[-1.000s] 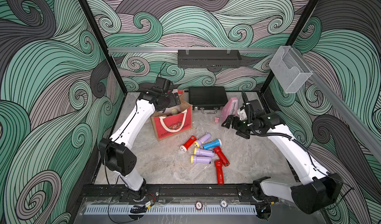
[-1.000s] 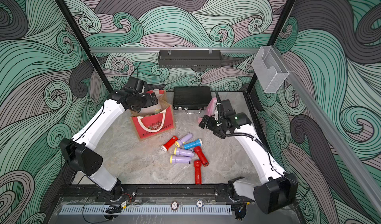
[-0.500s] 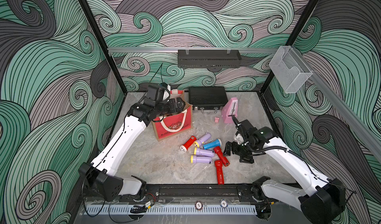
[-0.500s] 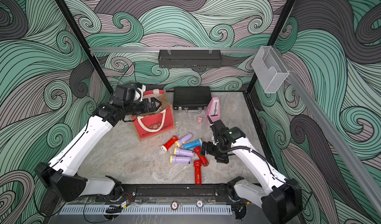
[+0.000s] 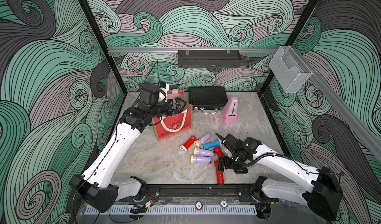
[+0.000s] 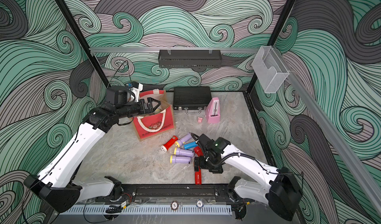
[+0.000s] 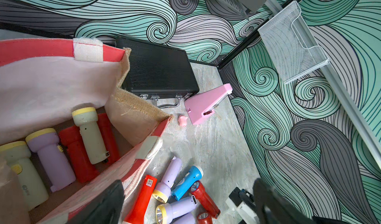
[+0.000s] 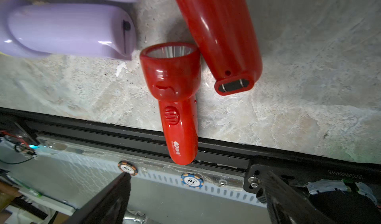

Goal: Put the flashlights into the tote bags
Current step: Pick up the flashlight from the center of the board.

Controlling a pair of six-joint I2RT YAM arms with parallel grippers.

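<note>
Red printed cloth fronts the boxy jute tote bag (image 5: 175, 126), which stands at the back left of the marble-look table (image 5: 154, 161), just beside a black ribbed case with a metal handle (image 5: 207, 96). The left gripper (image 6: 156, 105) hangs over the bag's open mouth, its jaws spread wide with nothing between them.

Looking down through the left wrist view, five flashlights lie on the bag's floor: two pale green ones with yellow heads (image 7: 90, 134), a lilac one (image 7: 51, 157) and two red ones (image 7: 76, 155). Seven more sit in a loose heap on the table in front of the bag: three lilac (image 5: 203, 152), one blue (image 5: 211, 145) and three red.

The right gripper (image 8: 198, 173) is low over the long red flashlight (image 5: 220, 174) nearest the front rail. Its jaws are fully apart and grip nothing; whether a finger touches it I cannot tell. A pink pyramid-shaped metronome (image 5: 229, 111) stands to the right of the case.
</note>
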